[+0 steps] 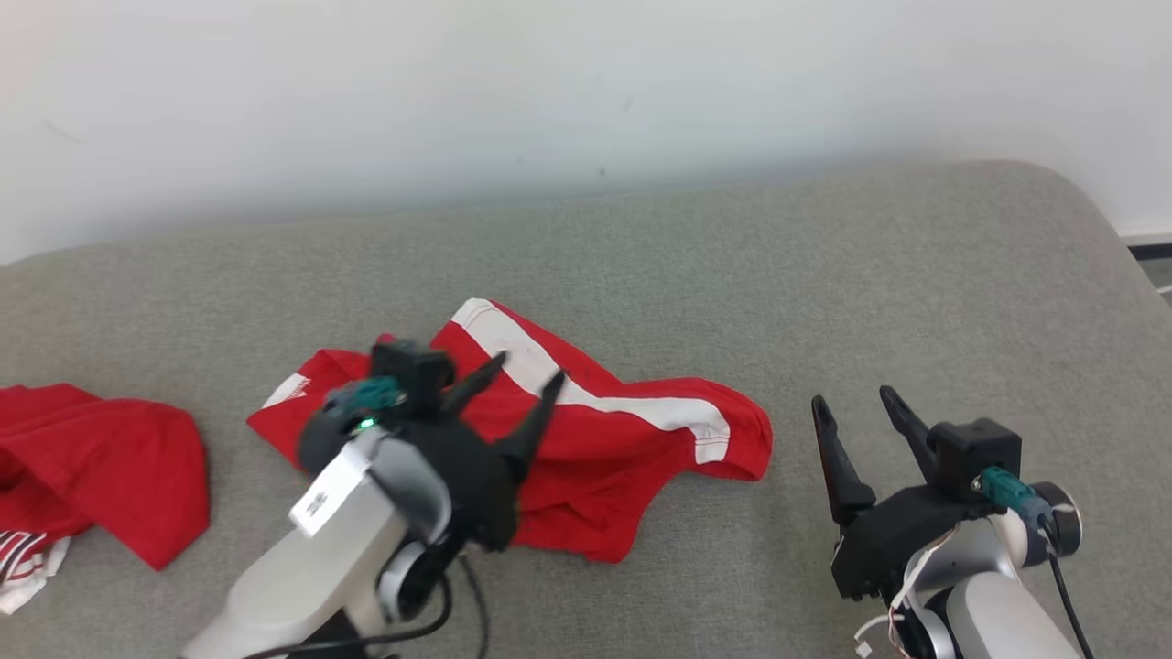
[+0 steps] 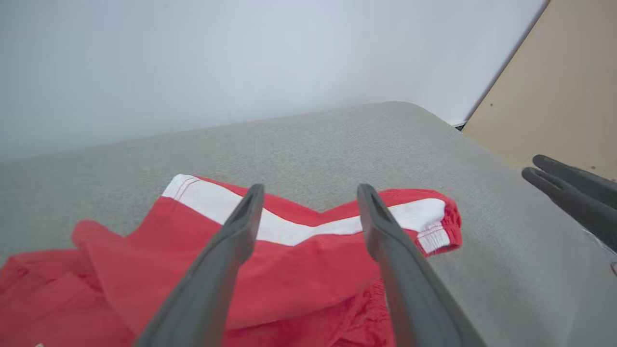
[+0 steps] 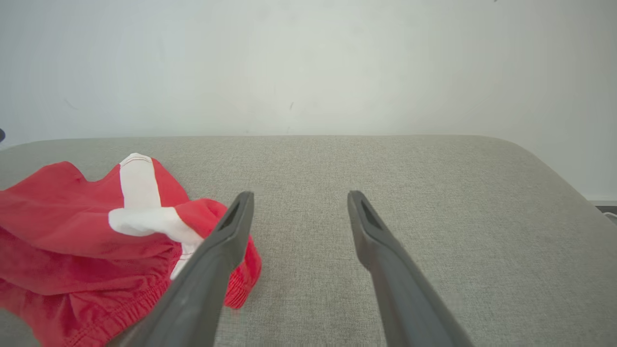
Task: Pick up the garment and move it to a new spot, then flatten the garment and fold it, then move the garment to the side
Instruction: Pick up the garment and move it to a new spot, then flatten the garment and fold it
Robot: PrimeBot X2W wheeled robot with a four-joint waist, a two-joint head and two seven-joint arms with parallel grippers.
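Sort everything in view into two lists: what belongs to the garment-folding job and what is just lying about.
Job:
red garment with white stripe, crumpled mid-cushion
left gripper, open over it
right gripper, open beside it

Lying about:
second red garment, at the head view's left edge

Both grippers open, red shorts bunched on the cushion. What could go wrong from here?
The red shorts lie crumpled with layers overlapping; the open left gripper over them may pinch several layers, so flattening could fail.
The right gripper stands over bare cushion, apart from the fabric; a one-sided pull might drag, not spread, it.
A second red garment lies at the left; setting the shorts aside there could mix them.
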